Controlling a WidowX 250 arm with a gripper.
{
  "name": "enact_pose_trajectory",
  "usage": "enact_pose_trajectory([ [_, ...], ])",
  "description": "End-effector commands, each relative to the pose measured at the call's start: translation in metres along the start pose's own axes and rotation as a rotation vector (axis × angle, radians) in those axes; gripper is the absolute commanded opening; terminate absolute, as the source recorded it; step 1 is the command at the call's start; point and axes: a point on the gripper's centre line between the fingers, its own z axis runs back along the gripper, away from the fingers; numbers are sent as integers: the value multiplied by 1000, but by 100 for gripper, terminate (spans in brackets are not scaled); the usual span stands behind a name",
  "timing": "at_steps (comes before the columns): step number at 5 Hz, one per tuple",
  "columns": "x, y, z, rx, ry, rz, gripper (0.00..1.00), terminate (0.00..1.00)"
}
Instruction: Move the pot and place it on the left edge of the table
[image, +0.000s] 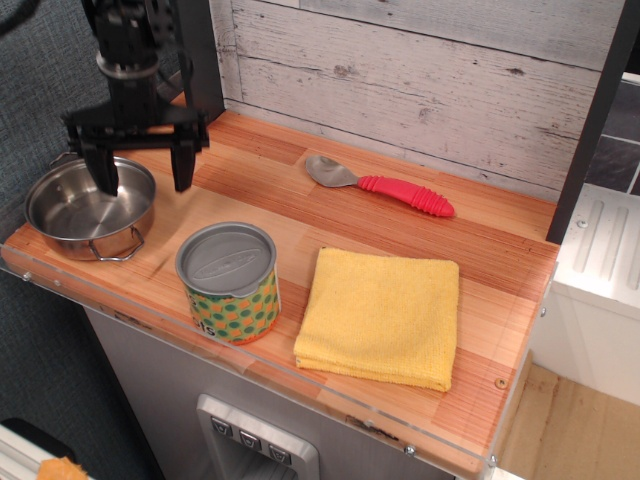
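Observation:
The shiny steel pot (85, 212) with wire loop handles sits upright at the left edge of the wood-plank table (300, 215). My gripper (143, 176) hangs open just above the pot's right rim. One fingertip (106, 180) is over the bowl of the pot and the other (182, 176) is outside it, over the wood. Nothing is held between them.
A green-orange patterned tin can (230, 281) with a grey lid stands just right of the pot near the front rim. A folded yellow cloth (382, 314) lies beside it. A spoon with a red handle (385, 187) rests near the plank back wall.

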Motion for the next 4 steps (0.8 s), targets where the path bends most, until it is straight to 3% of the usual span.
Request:
enact_pose_trajectory([
  [1,-7,3,61,-37,-110,-42,100,0],
  [4,-64,14,103,-66,-81,-54,100,0],
])
